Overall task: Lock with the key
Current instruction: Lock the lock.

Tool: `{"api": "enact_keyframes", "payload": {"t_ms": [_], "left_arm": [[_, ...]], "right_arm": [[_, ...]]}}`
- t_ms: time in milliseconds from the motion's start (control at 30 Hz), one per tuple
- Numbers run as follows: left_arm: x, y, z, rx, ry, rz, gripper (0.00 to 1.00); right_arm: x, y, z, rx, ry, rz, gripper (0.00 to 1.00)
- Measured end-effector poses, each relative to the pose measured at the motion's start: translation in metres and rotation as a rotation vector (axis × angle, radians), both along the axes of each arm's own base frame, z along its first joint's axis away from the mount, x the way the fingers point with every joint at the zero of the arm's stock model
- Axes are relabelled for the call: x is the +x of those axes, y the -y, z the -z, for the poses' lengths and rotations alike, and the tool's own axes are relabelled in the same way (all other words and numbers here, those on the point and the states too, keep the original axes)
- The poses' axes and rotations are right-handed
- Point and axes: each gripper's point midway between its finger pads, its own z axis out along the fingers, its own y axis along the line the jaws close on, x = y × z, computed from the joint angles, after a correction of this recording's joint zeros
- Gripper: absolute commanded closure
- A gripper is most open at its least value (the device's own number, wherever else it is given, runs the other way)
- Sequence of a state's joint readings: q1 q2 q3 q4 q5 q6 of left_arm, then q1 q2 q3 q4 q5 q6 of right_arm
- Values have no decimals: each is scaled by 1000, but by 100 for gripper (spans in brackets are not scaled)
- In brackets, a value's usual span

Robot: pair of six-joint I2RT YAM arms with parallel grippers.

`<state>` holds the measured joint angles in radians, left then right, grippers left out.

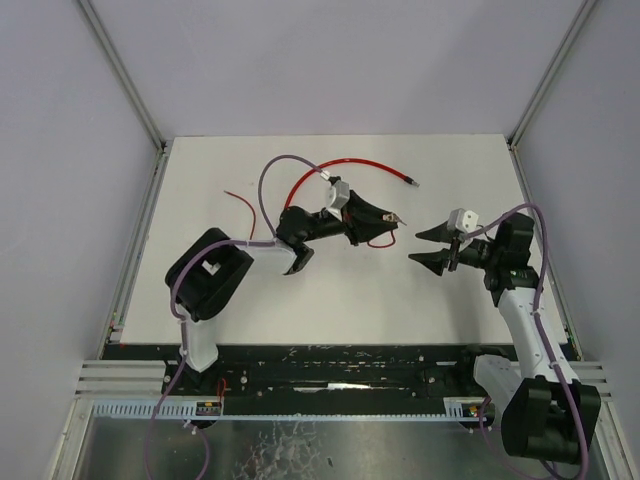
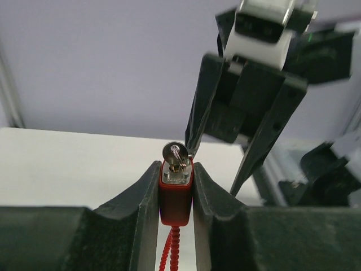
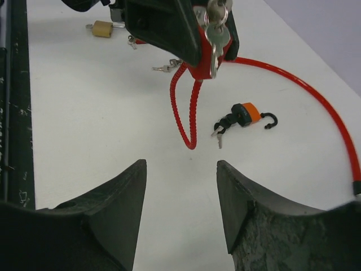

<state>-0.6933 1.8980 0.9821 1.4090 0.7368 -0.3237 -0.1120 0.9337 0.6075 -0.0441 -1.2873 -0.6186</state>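
My left pincer (image 2: 176, 172) clamps the red lock (image 2: 176, 200), key (image 2: 175, 153) in; right pincer (image 3: 181, 166) spread, key not yet turned

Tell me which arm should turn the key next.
Right. The left tool is clamped on the red lock, holding the key out towards the other arm. The right tool is open and empty, and it faces the key from nearby.

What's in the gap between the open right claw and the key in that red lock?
The top view shows an empty gap between the right end effector and the key. The right wrist view shows an orange padlock on the table beneath.
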Motion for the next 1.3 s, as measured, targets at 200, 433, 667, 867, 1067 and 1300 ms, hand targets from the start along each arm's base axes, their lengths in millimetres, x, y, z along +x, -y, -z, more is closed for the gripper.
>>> {"api": "enact_keyframes", "payload": {"t_ms": [200,433,667,867,1067,1300], "left_arm": [[7,-1,-22,-129,-240,9,100],[18,-2,-34,-242,-436,-3,100],[13,5,-38,-277,-486,0,100],[7,10,-40,-282,-490,11,100],[2,13,-41,-285,-472,13,100],[2,16,-43,-294,-372,-49,100]], "right_arm": [[5,-4,-3,84,-68,22,41],[4,-13,-20,167,-83,11,48],[1,-25,-32,208,-107,-18,64],[5,-27,-31,224,-135,1,86],[8,-26,-32,244,-171,30,100],[7,-28,-33,291,-274,40,100]]}}
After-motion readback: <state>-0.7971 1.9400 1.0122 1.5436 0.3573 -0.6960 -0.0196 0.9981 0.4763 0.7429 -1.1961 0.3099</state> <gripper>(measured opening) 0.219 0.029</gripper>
